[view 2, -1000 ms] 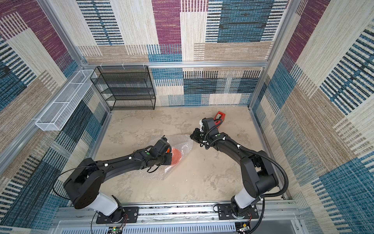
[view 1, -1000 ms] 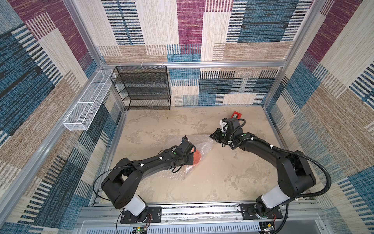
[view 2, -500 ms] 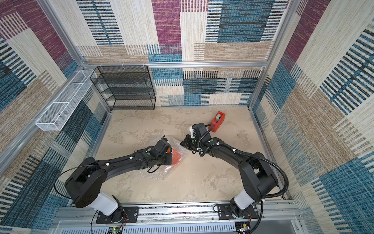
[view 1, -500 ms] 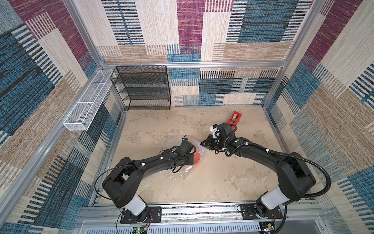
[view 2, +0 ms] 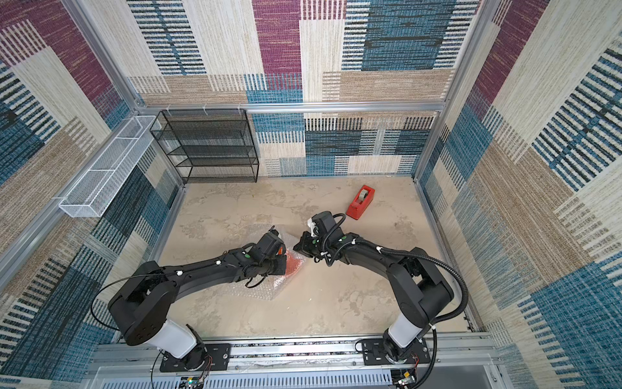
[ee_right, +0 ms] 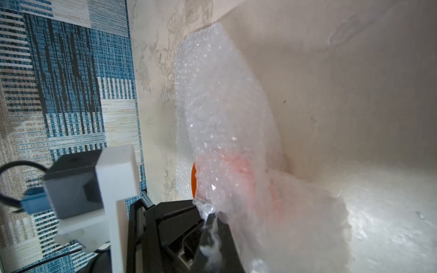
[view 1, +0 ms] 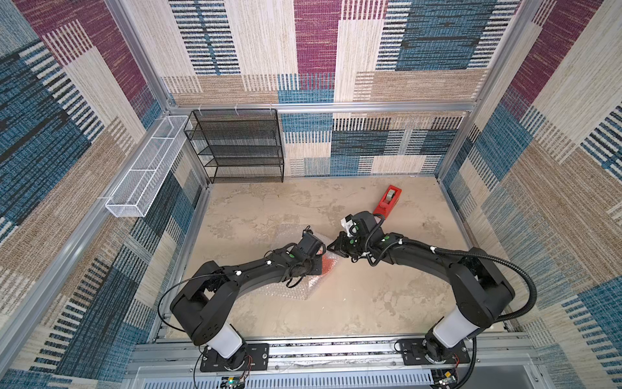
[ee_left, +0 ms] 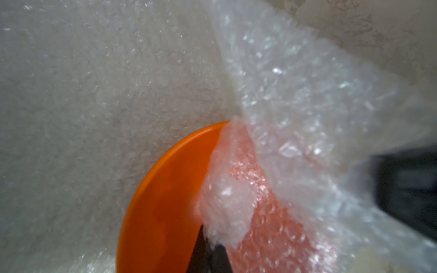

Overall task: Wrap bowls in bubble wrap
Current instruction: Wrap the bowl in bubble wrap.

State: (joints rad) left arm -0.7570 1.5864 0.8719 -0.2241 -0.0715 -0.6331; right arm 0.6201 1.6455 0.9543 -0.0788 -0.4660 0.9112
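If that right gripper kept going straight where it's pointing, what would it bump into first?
Probably the orange bowl, draped in the bubble wrap that the right gripper pinches; the left gripper sits close beside it, though depth is hard to judge.

Orange bowl (ee_left: 165,201); clear bubble wrap (ee_left: 295,94); red tape dispenser (view 1: 387,203); black mesh rack (view 1: 239,148).

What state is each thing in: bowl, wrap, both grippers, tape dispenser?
orange bowl: partly covered, rim exposed.
bubble wrap: flap folded over the bowl, pinched by both grippers.
left gripper: shut on the bubble wrap.
right gripper: shut on the bubble wrap.
tape dispenser: standing apart, untouched.
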